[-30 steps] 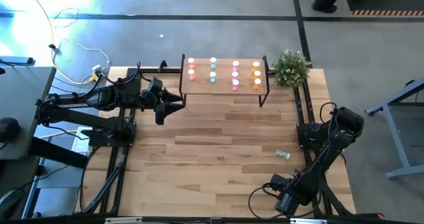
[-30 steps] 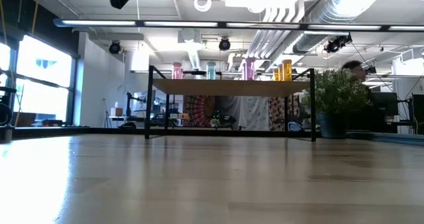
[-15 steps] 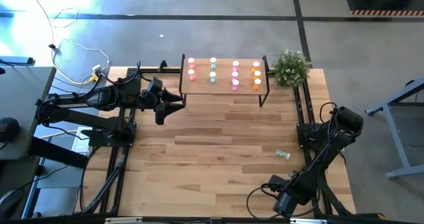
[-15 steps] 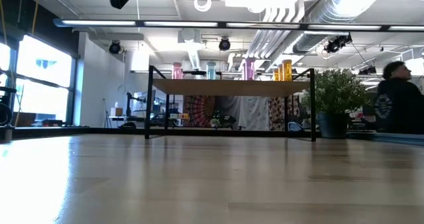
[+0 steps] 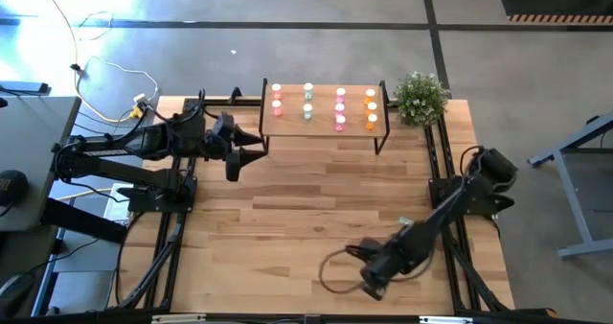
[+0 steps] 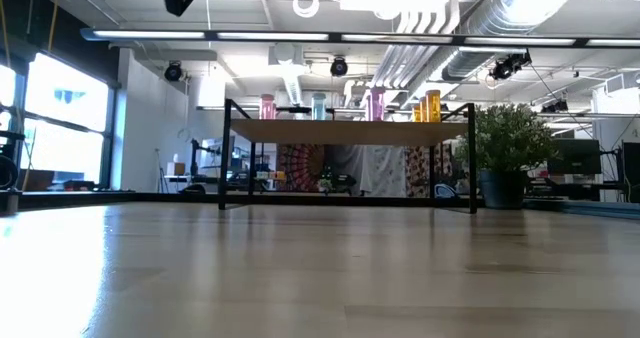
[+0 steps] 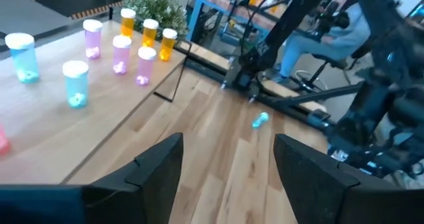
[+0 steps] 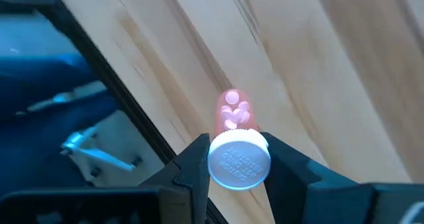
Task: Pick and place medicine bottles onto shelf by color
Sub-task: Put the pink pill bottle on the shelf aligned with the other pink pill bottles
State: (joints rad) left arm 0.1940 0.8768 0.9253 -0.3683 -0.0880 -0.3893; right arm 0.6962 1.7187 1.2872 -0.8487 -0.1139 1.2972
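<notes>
A pink bottle (image 8: 233, 128) is clamped at its cap in the right jaws (image 8: 238, 159), well short of the shelf (image 5: 324, 130); the left jaws (image 7: 225, 161) are held released far from it.

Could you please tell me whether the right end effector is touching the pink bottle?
Touching. The right wrist view shows the right end effector with both fingers pressed against the white cap of the pink bottle, no gap on either side.
</notes>
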